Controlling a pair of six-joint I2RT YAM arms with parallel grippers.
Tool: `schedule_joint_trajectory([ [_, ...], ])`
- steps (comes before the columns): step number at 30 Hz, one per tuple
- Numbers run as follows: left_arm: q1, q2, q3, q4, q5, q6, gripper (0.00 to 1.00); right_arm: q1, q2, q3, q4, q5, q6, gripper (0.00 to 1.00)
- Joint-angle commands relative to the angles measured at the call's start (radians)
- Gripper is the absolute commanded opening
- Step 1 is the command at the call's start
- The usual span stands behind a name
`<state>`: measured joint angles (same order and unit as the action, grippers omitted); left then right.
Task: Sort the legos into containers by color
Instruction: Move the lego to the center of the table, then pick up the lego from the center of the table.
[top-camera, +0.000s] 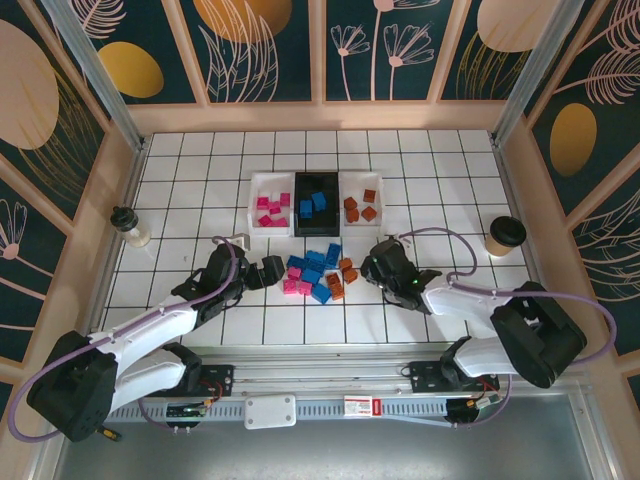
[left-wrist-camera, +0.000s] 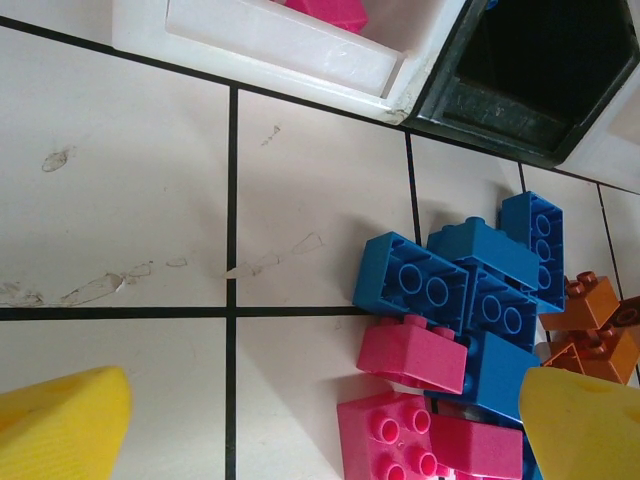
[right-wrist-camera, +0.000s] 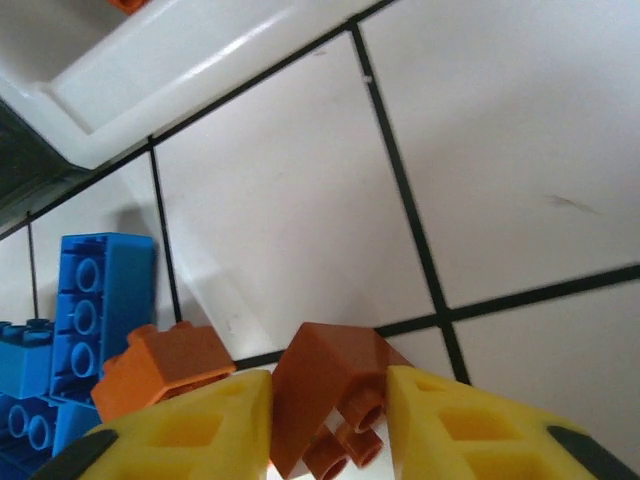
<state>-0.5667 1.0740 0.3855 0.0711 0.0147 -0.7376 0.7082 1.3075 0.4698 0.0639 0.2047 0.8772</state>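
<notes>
Plainly, the relation that matters is between the right gripper (top-camera: 368, 266) and the right-hand white tray (top-camera: 360, 226), which already holds a few orange-brown pieces. In the top view that tray sits almost straight up the frame from the gripper, near it, with bare tiles between. In the right wrist view its white corner fills the upper left of the frame.

The right gripper's yellow fingers press against both sides of an orange-brown brick (right-wrist-camera: 330, 385), so it looks clamped on that brick. The brick sits tilted between them, its studs turned toward the bottom of the frame. Whether it is clear of the floor cannot be told. A second orange-brown brick (right-wrist-camera: 165, 365) lies just beside it at the lower left, touching or nearly touching the left finger.

The likely next move is a short carry up-frame to the tray, and this arm is much the nearer one for it.

The left gripper (top-camera: 272, 271) is spread wide, grasping nothing, at the left edge of the loose legos (top-camera: 315, 275) in the middle of the floor. Pink bricks (left-wrist-camera: 415, 355) lie between its fingers toward the right one. The left white tray (top-camera: 256, 200) holding pink pieces is up-frame of it.
</notes>
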Motion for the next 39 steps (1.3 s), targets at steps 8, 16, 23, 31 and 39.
schedule_joint_trajectory([
  [8,0.002,-0.009,-0.004,0.001,-0.007,0.009,0.99,-0.008,0.065,0.062,-0.103,0.015,-0.100,0.59],
  [16,0.002,-0.004,-0.017,0.011,-0.005,0.005,0.99,0.005,0.141,0.090,-0.080,-0.016,-0.143,0.61],
  [23,0.002,0.009,-0.014,0.016,0.001,0.010,0.99,0.000,0.175,0.109,-0.087,-0.004,-0.175,0.51],
  [31,0.002,0.005,0.010,-0.005,0.008,0.024,0.99,-0.018,0.126,0.126,-0.102,0.001,-0.256,0.25],
  [39,0.002,-0.002,0.016,-0.005,0.015,0.021,0.99,-0.081,-0.005,0.287,-0.128,-0.021,-0.447,0.18],
])
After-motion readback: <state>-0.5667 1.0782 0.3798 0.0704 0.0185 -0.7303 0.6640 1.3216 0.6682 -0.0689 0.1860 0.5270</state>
